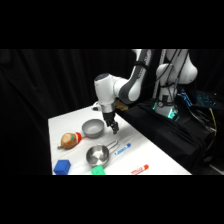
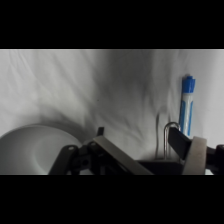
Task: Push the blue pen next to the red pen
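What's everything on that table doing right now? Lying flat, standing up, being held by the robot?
Blue pen: lying flat, untouched.
Red pen: lying flat near the table's front edge, apart from the blue pen.
Steel cup: upright, open top.
Grey bowl: upright.
Blue block: resting on the table.
Gripper: above the table, holding nothing.

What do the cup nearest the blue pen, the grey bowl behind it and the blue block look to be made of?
The cup looks like polished metal, probably steel: it is silvery with bright glints inside. The grey bowl has an even, matte grey surface, so it could be plastic or dull metal; I cannot tell which. The blue block is a uniformly coloured, matte cube, perhaps foam, plastic or painted wood.
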